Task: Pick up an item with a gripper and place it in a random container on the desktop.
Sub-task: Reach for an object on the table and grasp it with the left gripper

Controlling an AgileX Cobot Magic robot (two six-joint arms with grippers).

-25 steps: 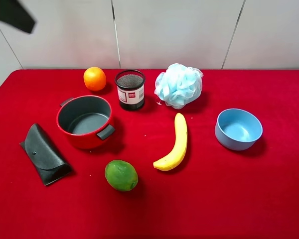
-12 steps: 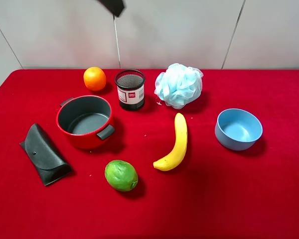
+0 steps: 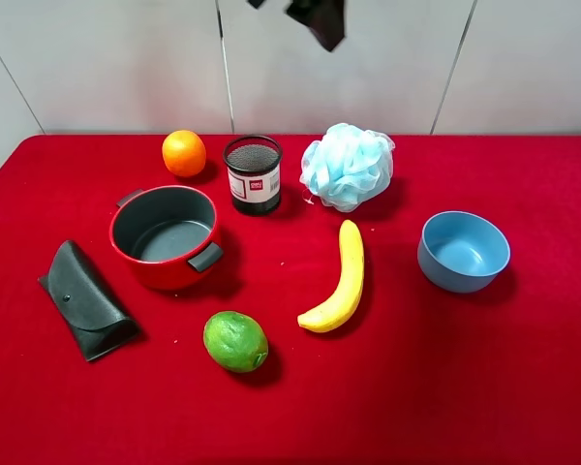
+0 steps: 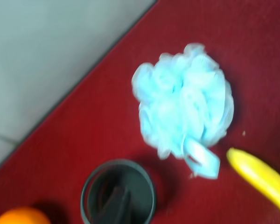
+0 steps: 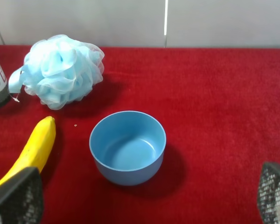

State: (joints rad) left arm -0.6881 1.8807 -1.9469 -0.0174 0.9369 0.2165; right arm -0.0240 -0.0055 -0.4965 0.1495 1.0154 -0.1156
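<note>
Exterior high view: left tool (image 3: 317, 21) hangs at the top edge, above & a bit behind the pouf (image 3: 347, 167), which sits at rear of worktop (image 3: 465, 378), right of centre. Left wrist cam looks down on the pouf w/ no fingers in shot, but left tool is wide open. Right tool (image 5: 144, 207) is spread wide, empty, w/ blue bowl (image 5: 127, 145) btwn it & pouf. Pouf is a round ball, no long axis, so any approach angle should do. Left arm looks nearer; move is prob. mostly straight down. Pot (image 3: 155, 274) lies to the left, past mesh cup (image 3: 253, 174).
</note>
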